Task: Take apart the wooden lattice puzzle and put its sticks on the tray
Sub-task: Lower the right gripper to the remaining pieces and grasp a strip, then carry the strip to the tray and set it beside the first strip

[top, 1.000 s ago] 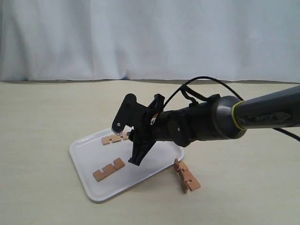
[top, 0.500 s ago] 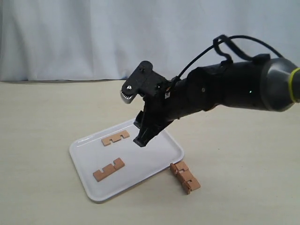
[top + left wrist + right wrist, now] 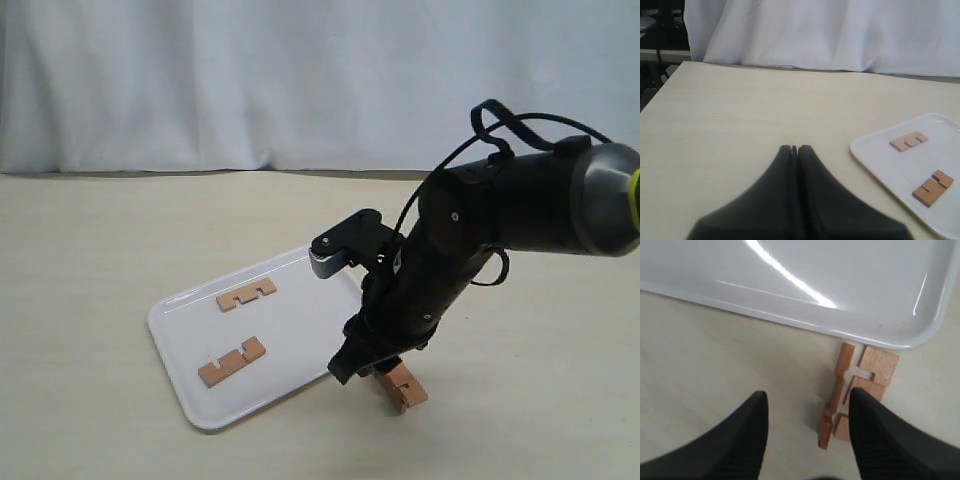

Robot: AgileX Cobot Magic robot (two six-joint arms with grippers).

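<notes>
Down from over the tray (image 3: pixel 300 320) came the right jaws, apart, with the leftover sticks (image 3: pixel 875 367) between them on the surface (image 3: pixel 100 250), likely for grasping; left jaws sat together.

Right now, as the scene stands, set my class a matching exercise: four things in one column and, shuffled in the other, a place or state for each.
1 left gripper
2 right gripper
3 two separated sticks
4 other two sticks

A on the table beside the tray
B shut
C on the tray
D open

Pairs: 1-B, 2-D, 3-C, 4-A
</notes>
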